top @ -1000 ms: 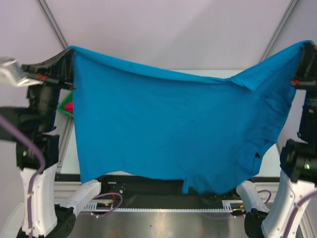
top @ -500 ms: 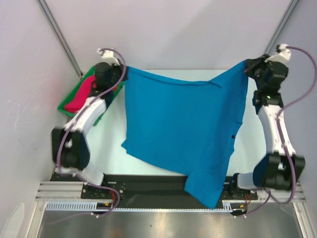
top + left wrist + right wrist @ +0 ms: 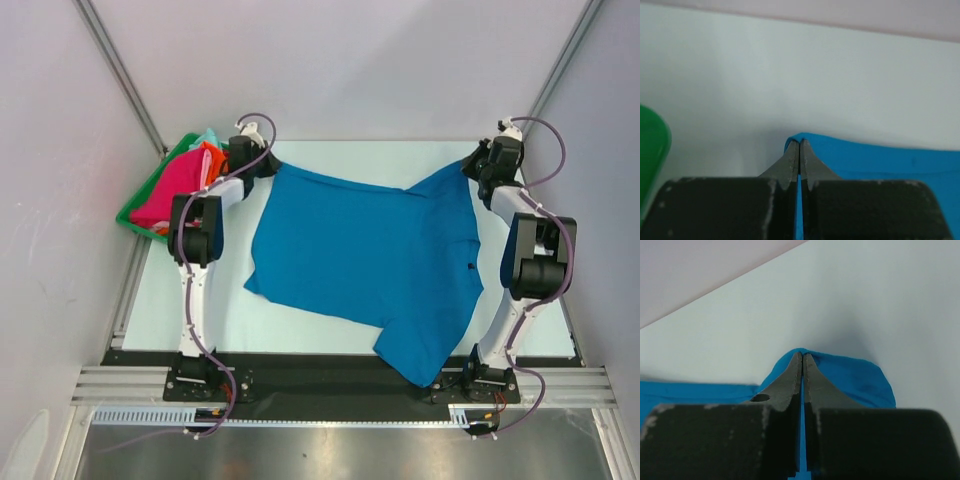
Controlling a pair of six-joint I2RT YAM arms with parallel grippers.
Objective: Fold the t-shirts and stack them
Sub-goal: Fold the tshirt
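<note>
Two pinched corners hold the blue t-shirt (image 3: 370,250) spread.
Left fingers (image 3: 788,167) and right fingers (image 3: 790,382), both shut on cloth, hold its slack top edge between them for folding.

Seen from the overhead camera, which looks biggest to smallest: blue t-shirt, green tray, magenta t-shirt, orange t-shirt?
1. blue t-shirt
2. green tray
3. magenta t-shirt, inside the tray
4. orange t-shirt, only partly showing, so its true size is unsure
</note>
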